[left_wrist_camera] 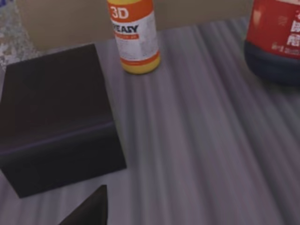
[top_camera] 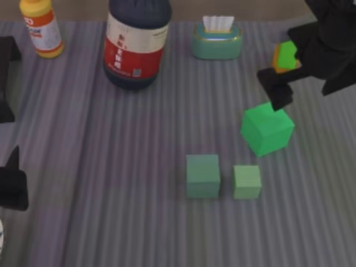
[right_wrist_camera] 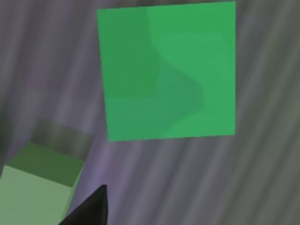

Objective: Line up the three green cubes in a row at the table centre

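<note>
Big bright green cube (right_wrist_camera: 166, 70) on ribbed grey-purple table (right_wrist_camera: 262, 178); small pale green cube (right_wrist_camera: 35, 192) nearby, apart.

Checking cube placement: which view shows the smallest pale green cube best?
The top view: the pale green cube appears whole, beside the teal-green cube. The right wrist view catches only part of it; the left wrist view shows none.

**How my cameras sit**

My top view looks down on the table (top_camera: 139, 222) at a slant. My left wrist camera faces the yellow bottle (left_wrist_camera: 135, 35) both show; my right wrist camera hangs close above the bright green cube (right_wrist_camera: 168, 70).
</note>
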